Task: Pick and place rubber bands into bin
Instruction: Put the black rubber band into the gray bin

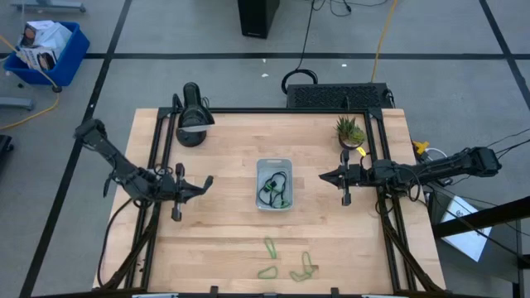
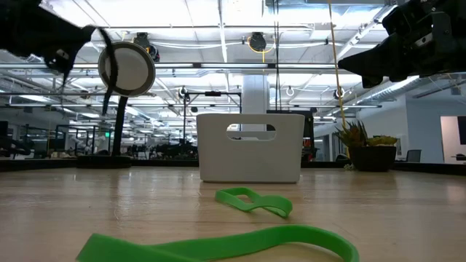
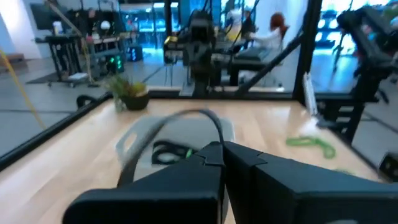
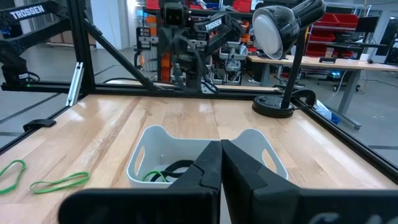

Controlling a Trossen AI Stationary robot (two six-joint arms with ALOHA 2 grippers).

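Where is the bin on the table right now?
In the high view the bin sits near the middle of the table, between the left gripper and the right gripper, with green rubber bands lying nearer the front edge.

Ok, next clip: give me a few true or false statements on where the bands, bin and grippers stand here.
1. The bin already holds bands. True: dark and green loops lie inside.
2. All green rubber bands are binned. False: several lie on the table near its front edge.
3. The left gripper carries a band. False: it is shut, with nothing seen in it.
4. The right gripper is shut, right of the bin. True.
5. The bin lies tipped over. False: it stands upright.
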